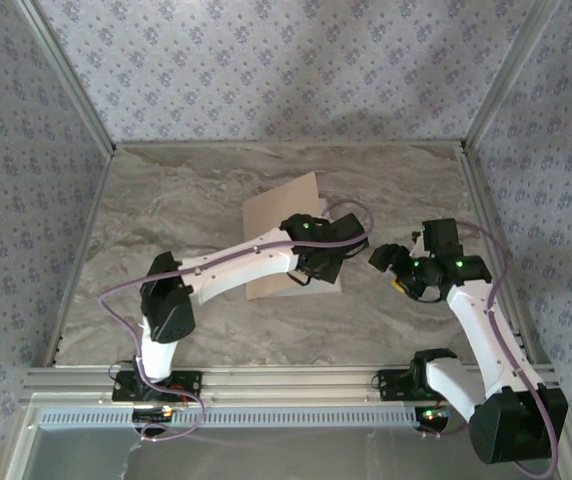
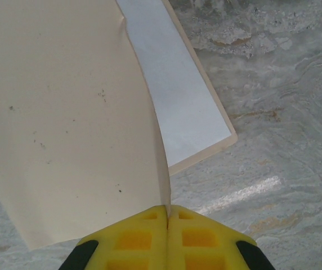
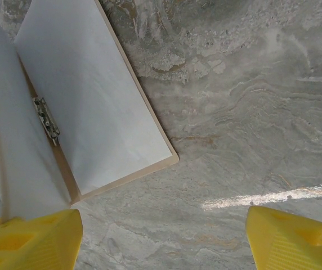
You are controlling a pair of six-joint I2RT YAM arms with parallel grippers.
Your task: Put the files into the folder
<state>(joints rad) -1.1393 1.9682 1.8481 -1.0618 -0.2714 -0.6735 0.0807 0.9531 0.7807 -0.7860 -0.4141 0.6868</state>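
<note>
The folder [image 1: 284, 205] lies half open near the middle of the table [image 1: 166, 210], one tan leaf flat and the other lifted and curving. A white sheet [image 2: 178, 95] rests on the flat leaf, its edges just inside the cardboard rim. A small grey clip [image 3: 47, 119] sits along the crease beside it (the pale surface left of the clip may be a second sheet; I cannot tell). The left tool [image 2: 167, 215] is pinched together on the raised leaf's edge. The right tool [image 3: 164, 225] hovers just right of the folder, fingers wide apart, holding nothing.
</note>
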